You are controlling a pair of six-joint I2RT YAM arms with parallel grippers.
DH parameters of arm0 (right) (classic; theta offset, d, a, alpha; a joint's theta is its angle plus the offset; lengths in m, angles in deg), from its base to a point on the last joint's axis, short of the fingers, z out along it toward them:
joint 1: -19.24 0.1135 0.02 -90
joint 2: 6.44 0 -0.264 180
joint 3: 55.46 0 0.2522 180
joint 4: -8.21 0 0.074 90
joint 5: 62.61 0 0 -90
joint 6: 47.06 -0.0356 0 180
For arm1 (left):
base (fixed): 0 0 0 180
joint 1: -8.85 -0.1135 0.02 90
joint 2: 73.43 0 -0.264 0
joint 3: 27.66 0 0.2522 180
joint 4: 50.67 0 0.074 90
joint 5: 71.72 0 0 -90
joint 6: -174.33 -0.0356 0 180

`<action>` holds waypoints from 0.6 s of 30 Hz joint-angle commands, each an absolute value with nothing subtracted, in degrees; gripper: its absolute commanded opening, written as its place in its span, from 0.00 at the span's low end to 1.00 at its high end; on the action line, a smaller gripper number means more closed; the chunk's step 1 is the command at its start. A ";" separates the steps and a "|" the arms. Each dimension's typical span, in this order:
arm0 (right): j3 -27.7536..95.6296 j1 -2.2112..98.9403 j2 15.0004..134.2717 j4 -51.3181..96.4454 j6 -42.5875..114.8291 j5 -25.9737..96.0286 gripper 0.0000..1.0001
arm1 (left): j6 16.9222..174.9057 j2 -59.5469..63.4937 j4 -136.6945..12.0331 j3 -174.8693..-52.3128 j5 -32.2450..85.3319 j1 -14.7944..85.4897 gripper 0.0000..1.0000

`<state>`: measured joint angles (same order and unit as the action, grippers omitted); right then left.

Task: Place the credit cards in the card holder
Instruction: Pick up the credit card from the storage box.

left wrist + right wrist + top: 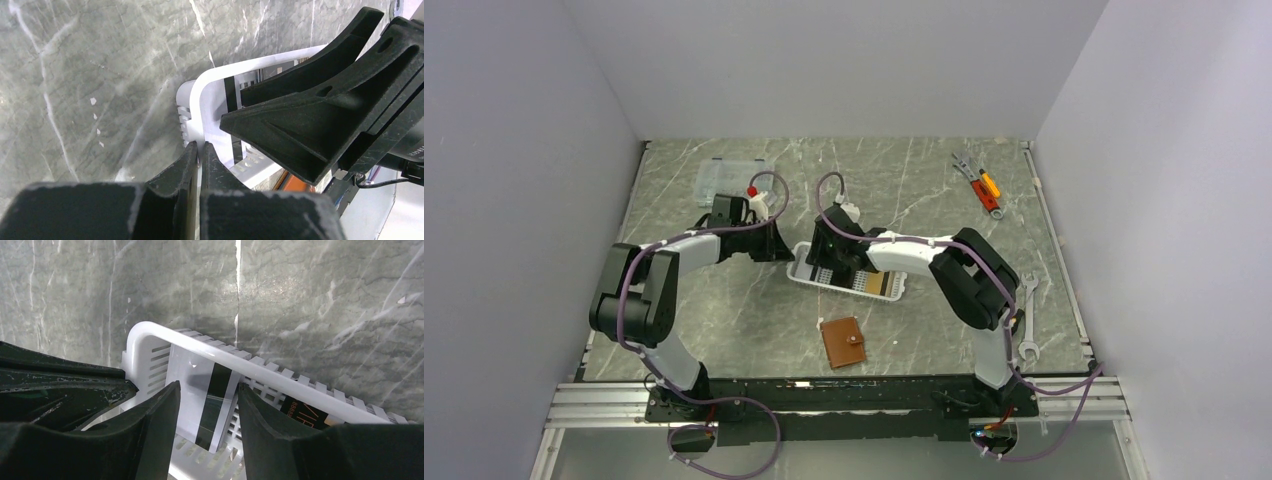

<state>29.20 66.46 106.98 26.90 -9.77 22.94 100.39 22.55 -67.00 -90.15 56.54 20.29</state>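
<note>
Credit cards (pixel 864 283) sit in white basket (pixel 250 371), mid-table (pixel 724 310). One striped card (pixel 192 390) leans against the basket's end wall. Right gripper (pixel 206 387) has jaws apart, either side of that card; contact unclear. Left gripper (pixel 199 150) is clamped on the basket's rim. Card holder (pixel 842 342) lies closed toward the near edge, apart from the basket.

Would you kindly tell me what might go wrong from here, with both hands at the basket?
The right hand is open around a thin card leaning on the basket wall; closing may tip it flat or let it slip. The left hand, shut on the rim, sits very close, so the two may collide. The wallet lies shut, so no card can go in yet.
</note>
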 commanded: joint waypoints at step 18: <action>23.60 69.82 102.56 14.85 -10.01 23.10 0.32 | 104.86 21.40 -68.89 -85.14 63.80 18.43 0.03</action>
<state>25.72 68.62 105.78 22.96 -10.19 19.03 105.09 21.74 -64.27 -86.72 60.13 17.58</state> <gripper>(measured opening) 0.316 0.068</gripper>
